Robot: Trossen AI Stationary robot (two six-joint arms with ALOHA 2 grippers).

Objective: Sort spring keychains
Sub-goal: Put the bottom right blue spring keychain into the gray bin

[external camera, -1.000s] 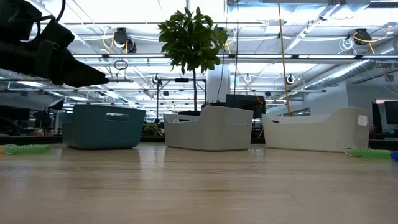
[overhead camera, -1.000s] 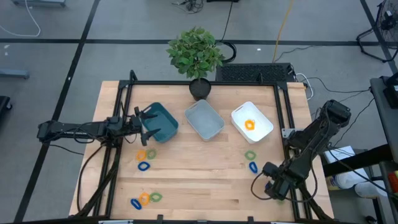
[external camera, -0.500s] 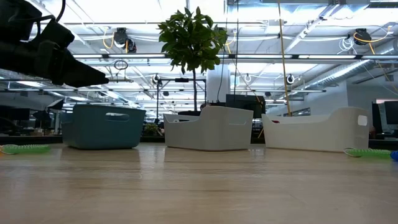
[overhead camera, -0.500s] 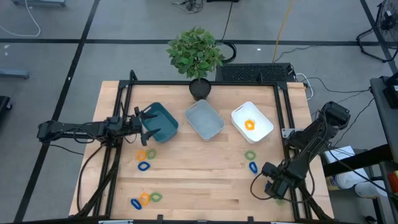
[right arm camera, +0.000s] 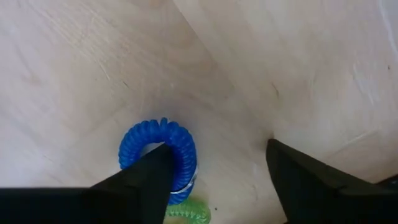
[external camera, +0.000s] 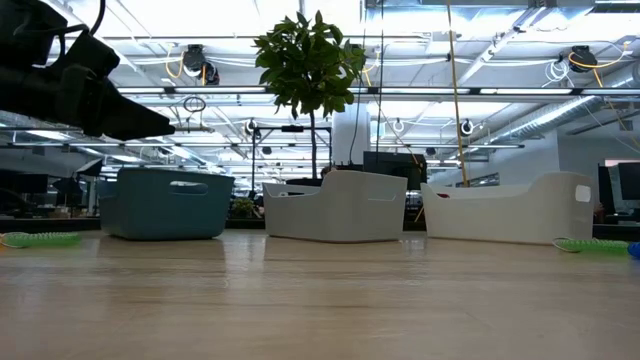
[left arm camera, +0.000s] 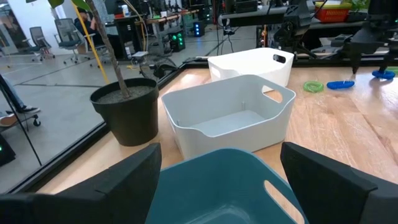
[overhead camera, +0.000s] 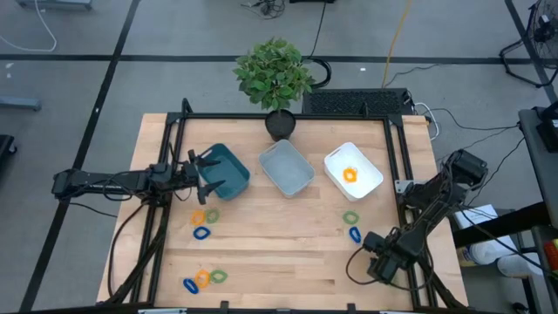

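Spring keychains lie flat on the table in groups: orange (overhead camera: 199, 217), green (overhead camera: 212, 215) and blue (overhead camera: 201, 233) at the left, three more at the near edge (overhead camera: 202, 279), green (overhead camera: 350, 217) and blue (overhead camera: 354, 234) at the right. One orange keychain (overhead camera: 350, 174) is in the white bin (overhead camera: 370, 187). My right gripper (right arm camera: 217, 149) points down, open, at the near right corner (overhead camera: 384, 266) over a blue keychain (right arm camera: 155, 155) that has a green one (right arm camera: 186, 213) beside it. My left gripper (left arm camera: 221, 146) hovers open over the teal bin (overhead camera: 228, 173). My right gripper comes from above, pointing down. One fingertip (right arm camera: 163, 155) stands over the blue keychain's coil (right arm camera: 186, 152); the other finger (right arm camera: 292, 168) is well apart from it. I cannot tell whether the fingertip touches the coil, which lies flat on the table.
A grey-blue bin (overhead camera: 286, 167) stands between the teal and white bins. A potted plant (overhead camera: 277, 83) is at the far edge. A black frame (overhead camera: 397, 174) runs along the table's sides. Bare wood lies in the table's middle.
My right gripper has sunk toward the table at the near right corner, drifting a little toward the near edge. The keychains on the table and my left arm have kept still.
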